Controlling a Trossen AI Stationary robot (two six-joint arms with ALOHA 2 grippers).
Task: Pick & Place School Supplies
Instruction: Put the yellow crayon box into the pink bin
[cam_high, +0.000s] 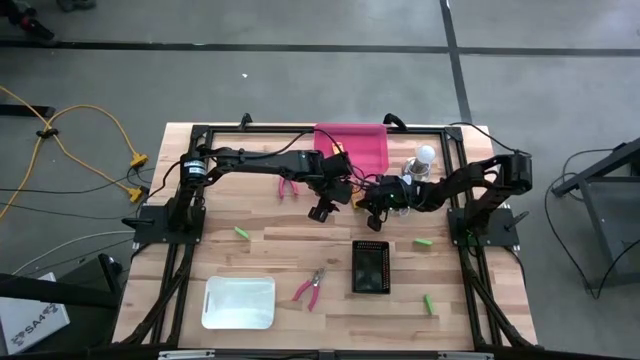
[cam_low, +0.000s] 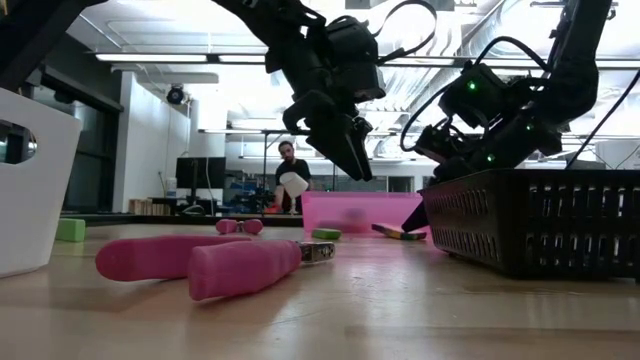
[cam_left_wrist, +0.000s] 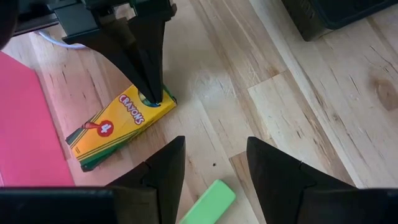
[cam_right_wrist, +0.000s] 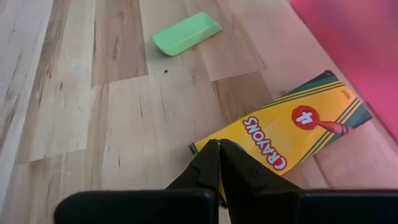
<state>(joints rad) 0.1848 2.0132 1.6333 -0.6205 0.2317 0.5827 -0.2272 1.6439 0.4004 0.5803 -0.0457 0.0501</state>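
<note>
A yellow crayon box (cam_left_wrist: 115, 127) lies flat on the wooden table beside the pink tray (cam_high: 355, 148). My right gripper (cam_right_wrist: 219, 148) is shut, and its tips stand on the box's end. My left gripper (cam_left_wrist: 214, 168) hangs open above the table, a little off the box, with a green block (cam_left_wrist: 210, 202) lying under it. Two more green blocks (cam_high: 241, 232) (cam_high: 423, 241) lie apart on the table. One pink-handled plier (cam_high: 308, 288) lies near the front, another (cam_high: 288, 187) near the left arm. My right gripper touches the crayon box at its end farthest from the pink tray (cam_left_wrist: 157, 104) with its shut fingertips. The fingers (cam_left_wrist: 140, 56) slant down onto it and lie roughly across the box. The box (cam_right_wrist: 292, 134) rests flat on the table.
A black mesh basket (cam_high: 370, 268) stands in front of the grippers, and a white bin (cam_high: 239, 301) sits at the front left. A white bulb with a cable (cam_high: 425, 155) sits by the right arm. A third green block (cam_high: 428, 302) lies front right. A person stands far off in the room.
</note>
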